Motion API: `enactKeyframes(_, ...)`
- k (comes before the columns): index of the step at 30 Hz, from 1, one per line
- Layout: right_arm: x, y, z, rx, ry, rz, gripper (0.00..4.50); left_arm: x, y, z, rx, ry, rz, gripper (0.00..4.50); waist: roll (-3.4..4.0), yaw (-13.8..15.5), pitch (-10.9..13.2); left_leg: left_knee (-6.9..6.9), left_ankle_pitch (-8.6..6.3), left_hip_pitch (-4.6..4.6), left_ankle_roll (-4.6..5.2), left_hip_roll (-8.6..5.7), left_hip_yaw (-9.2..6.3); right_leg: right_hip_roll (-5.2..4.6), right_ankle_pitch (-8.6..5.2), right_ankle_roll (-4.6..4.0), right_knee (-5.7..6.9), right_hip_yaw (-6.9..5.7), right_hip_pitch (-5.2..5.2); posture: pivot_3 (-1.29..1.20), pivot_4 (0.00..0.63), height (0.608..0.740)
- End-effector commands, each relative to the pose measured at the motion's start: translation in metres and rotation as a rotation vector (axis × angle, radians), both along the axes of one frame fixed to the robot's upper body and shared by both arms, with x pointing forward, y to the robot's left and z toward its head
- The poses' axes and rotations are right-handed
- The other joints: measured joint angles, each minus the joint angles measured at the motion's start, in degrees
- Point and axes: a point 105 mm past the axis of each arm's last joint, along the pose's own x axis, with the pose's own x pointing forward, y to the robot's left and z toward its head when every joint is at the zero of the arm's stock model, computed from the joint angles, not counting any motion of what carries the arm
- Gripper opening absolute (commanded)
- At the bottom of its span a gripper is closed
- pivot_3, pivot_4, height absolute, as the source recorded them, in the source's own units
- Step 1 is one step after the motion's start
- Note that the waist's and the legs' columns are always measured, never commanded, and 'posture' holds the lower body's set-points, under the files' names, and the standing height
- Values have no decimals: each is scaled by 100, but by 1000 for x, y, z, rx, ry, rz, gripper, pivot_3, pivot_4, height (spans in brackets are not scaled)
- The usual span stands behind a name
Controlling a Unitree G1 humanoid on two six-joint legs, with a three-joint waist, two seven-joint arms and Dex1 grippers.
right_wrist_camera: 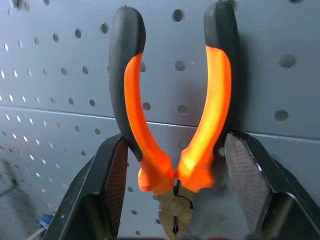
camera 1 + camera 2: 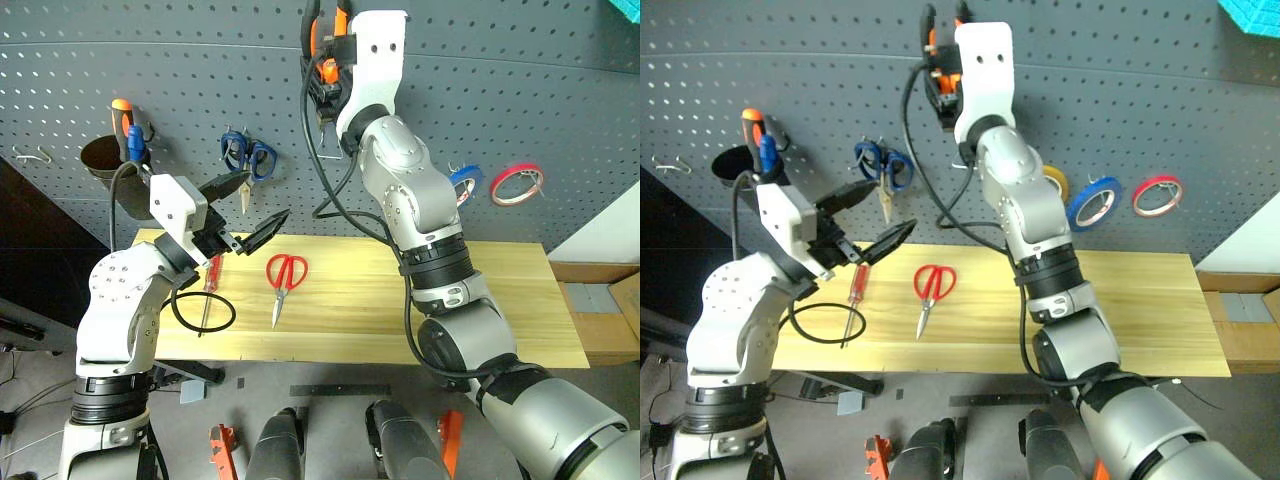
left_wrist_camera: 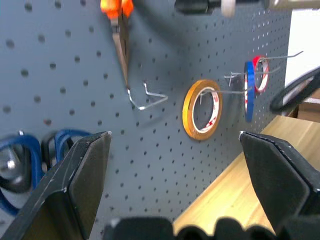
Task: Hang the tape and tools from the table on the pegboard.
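The pliers sit between the right gripper's two black fingers, which press against the orange handles low down near the pivot; handles point up, the metal nose points down. The grip is closed on the pliers. They are held high against the pegboard, above a bent wire hook, with the nose tip close to that hook. On the pegboard, to the right of the hook, a yellow roll, the blue tape and a red roll each hang on their own pegs, the yellow one nearest the hook and the red one farthest. To the left of the hook the blue scissors hang on the pegboard, and farther left a dark cup holds an orange-handled and a blue-handled tool. Below the pegboard, on the table, the red scissors lie with blades pointing to the near edge, and the screwdriver lies just left of them, its shaft under a loop of black cable. The left gripper hovers over the table's left end, above the screwdriver, its fingers spread wide and holding nothing, well below and left of the pliers.
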Motion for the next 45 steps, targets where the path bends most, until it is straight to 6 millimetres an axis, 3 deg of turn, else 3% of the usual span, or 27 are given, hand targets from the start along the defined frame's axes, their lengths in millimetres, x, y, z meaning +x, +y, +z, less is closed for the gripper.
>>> enactKeyframes(1, -10, -3, 14, 7, -84, -11, 2431, -2, -2, 7, 3, -41, -6, 4414, 0, 2, -20, 0, 0, 0, 0, 0, 0, 0, 0, 0, -1, 0, 0, -18, 132, 740)
enactKeyframes(16, -5, -14, -28, -44, -8, -92, 2430, 1, -6, 4, 9, -42, -20, 4414, 1, 2, -48, 3, 0, 2, 0, 1, -1, 1, 0, 0, 12, 2, 0, -24, 143, 740)
enactKeyframes(32, 9, -1, -68, -121, 85, -127, 2427, 0, -6, 0, 10, -38, -13, 4414, 0, 7, -50, 10, 1, 5, 0, 0, -2, 3, 0, 0, 26, 2, -1, -9, 156, 740)
enactKeyframes(33, 10, -1, -70, -125, 95, -128, 3155, 0, -6, 0, 10, -37, -13, 4414, 0, 7, -50, 10, 1, 6, 0, 0, -1, 3, 0, 0, 26, 2, -1, -10, 158, 740)
enactKeyframes(37, 9, 3, -79, -139, 125, -115, 4403, 0, -6, -1, 9, -35, -11, 4414, 0, 7, -50, 11, 1, 7, 0, 0, -2, 3, 0, 0, 29, 2, -1, -11, 160, 740)
enactKeyframes(45, 4, 11, -98, -195, 178, -78, 4456, 1, -7, -1, 4, -36, -6, 4414, 0, 7, -50, 13, 1, 10, 1, 1, -2, 5, 0, 0, 33, 3, 0, -13, 160, 740)
